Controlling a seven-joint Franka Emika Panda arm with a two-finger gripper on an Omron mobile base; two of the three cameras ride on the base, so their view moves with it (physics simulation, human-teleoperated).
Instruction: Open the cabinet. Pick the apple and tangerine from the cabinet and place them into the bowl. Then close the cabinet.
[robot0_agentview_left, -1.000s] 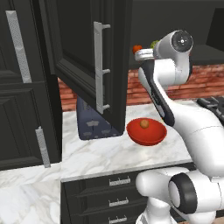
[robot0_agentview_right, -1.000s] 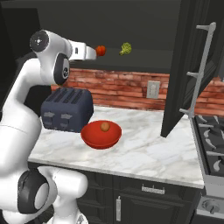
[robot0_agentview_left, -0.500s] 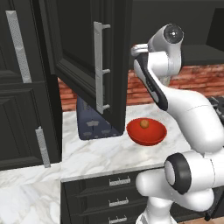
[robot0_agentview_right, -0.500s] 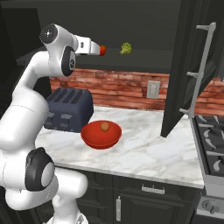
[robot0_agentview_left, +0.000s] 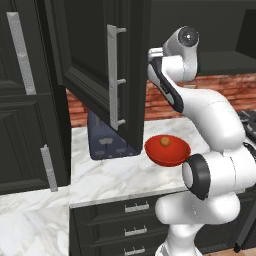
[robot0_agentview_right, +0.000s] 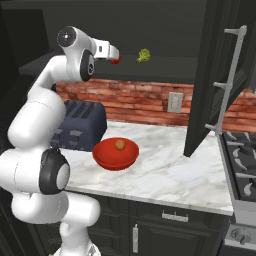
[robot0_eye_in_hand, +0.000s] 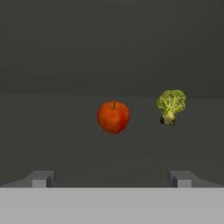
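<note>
The cabinet (robot0_agentview_right: 220, 85) stood open, its door swung out over the counter (robot0_agentview_right: 165, 172) with the long bar handle (robot0_agentview_left: 114, 75) facing the base. The bowl (robot0_agentview_right: 116, 153) sat on the counter just beside the toaster (robot0_agentview_right: 80, 125) and already contained the tangerine (robot0_agentview_right: 120, 144), so that half of the transfer was judged complete. Over the preceding second the arm had raised and extended its hand toward the cabinet interior, bringing the gripper (robot0_agentview_right: 114, 53) from beside the shelf opening to a position level with the shelf and aimed at the apple (robot0_eye_in_hand: 113, 117). In the hand view the apple lay nearly centred between the two fingertips (robot0_eye_in_hand: 40, 178), which were spread wide with nothing between them; the jaw gap had not altered during the approach. The apple rested on the shelf, apart from the gripper, with a small yellow-green broccoli floret (robot0_eye_in_hand: 170, 105) near it on one side. In the right base view the hand partly covered the apple, so the remaining gap between fingertips and fruit could not be read reliably there. The change indicated that the reach for the second fruit was under way: alignment appeared good, and the next action would probably be a straight advance followed by closure, taking care not to disturb the floret. Closing the cabinet remained outstanding.
</note>
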